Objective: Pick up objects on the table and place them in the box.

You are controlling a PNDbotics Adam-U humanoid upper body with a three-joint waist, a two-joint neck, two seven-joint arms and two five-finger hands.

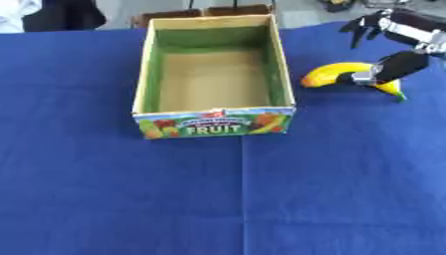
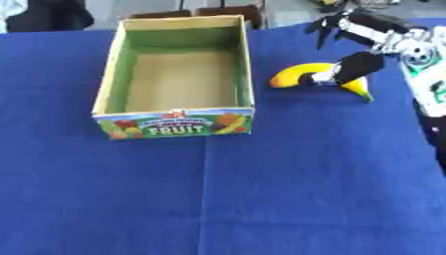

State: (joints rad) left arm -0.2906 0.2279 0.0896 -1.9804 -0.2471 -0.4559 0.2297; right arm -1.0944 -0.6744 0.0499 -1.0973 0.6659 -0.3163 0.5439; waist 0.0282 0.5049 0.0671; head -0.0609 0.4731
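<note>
We see the banana [image 1: 335, 73] lying on the blue tabletop [image 1: 218, 199] just right of the open box [image 1: 144, 74], long axis across our view; our right hand [image 1: 393, 66] reaches from the right; its fingers [image 1: 364, 77] touch the banana's middle, though whether they grasp it we cannot tell; the left hand is unseen.

The fruit box [image 1: 213, 122] stands open-topped; its right wall rises just beside the banana [image 1: 335, 72] (blue tablecloth [image 1: 261, 199] bare nearby).

I get bright, even light with soft blur throughout, and the banana [image 1: 335, 73] casts only a faint shadow on the bench [image 1: 218, 199].
</note>
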